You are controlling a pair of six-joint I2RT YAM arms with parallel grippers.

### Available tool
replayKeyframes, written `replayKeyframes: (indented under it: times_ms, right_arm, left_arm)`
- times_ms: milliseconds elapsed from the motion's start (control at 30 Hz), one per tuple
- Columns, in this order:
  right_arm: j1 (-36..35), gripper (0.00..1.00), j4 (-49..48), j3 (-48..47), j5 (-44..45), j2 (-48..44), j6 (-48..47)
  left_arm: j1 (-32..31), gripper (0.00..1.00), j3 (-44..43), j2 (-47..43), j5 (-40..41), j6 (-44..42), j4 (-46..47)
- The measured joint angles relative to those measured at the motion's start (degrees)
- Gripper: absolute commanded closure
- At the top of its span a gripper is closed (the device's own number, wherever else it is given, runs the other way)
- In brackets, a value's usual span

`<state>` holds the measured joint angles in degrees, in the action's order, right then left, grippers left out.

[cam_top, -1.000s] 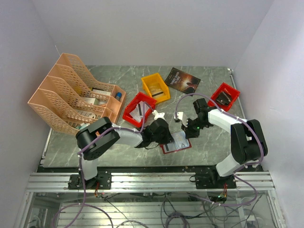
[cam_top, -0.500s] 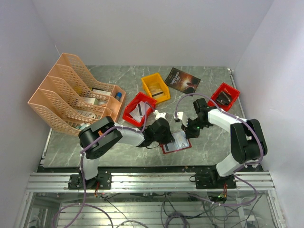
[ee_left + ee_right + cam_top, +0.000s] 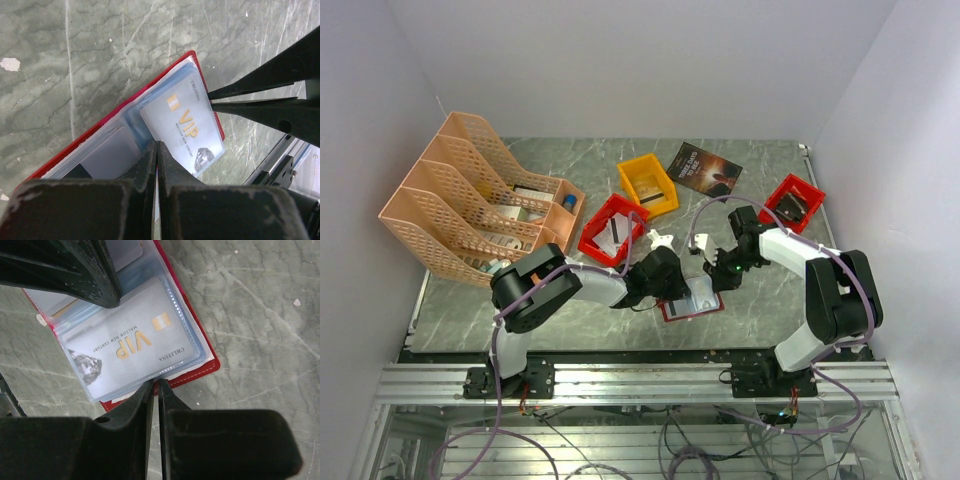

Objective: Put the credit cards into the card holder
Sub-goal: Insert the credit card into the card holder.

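VIP card (image 3: 135, 342) lies in card holder (image 3: 212, 367) sleeve, long edge facing right claw (image 3: 156, 382). Its tips nearly closed there; we cannot tell if pinching. Left claw (image 3: 157, 145) clenched, empty, at opposite edge.

White-shelled arms (image 3: 790, 248) with chunky black joints, violet cables (image 3: 494, 350) looping alongside, a green light (image 3: 735, 268) near the right gripper (image 3: 156, 386), its tapered fingers (image 3: 131, 412) black.
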<state>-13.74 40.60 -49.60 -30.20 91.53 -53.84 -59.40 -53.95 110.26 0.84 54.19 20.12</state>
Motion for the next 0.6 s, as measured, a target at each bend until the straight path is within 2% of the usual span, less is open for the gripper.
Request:
replayKeyframes:
  times_ms: [233, 333, 467, 533, 600]
  right_arm:
    - [3.1, 0.8, -0.3, 0.0, -0.7, -1.4, 1.0]
    - [4.6, 0.73, -0.3, 0.0, -2.9, -3.3, 1.5]
    - [5.7, 0.68, 1.1, -1.5, -7.3, -4.4, 3.0]
    - [6.0, 0.66, 2.7, -3.3, -10.5, -4.2, 3.8]
    - [6.1, 0.65, 4.5, -5.2, -13.9, -3.5, 4.2]
  left_arm:
    - [0.0, 0.86, 2.8, -3.7, 0.8, -1.5, 0.9]
    - [0.0, 0.85, 6.4, -8.7, 2.0, -2.4, 1.4]
    - [0.0, 0.81, 11.0, -16.0, 4.0, -3.7, 2.9]
    - [0.0, 0.74, 13.4, -19.7, 5.2, -4.1, 4.2]
    - [0.0, 0.61, 16.5, -23.6, 6.4, -4.3, 6.7]
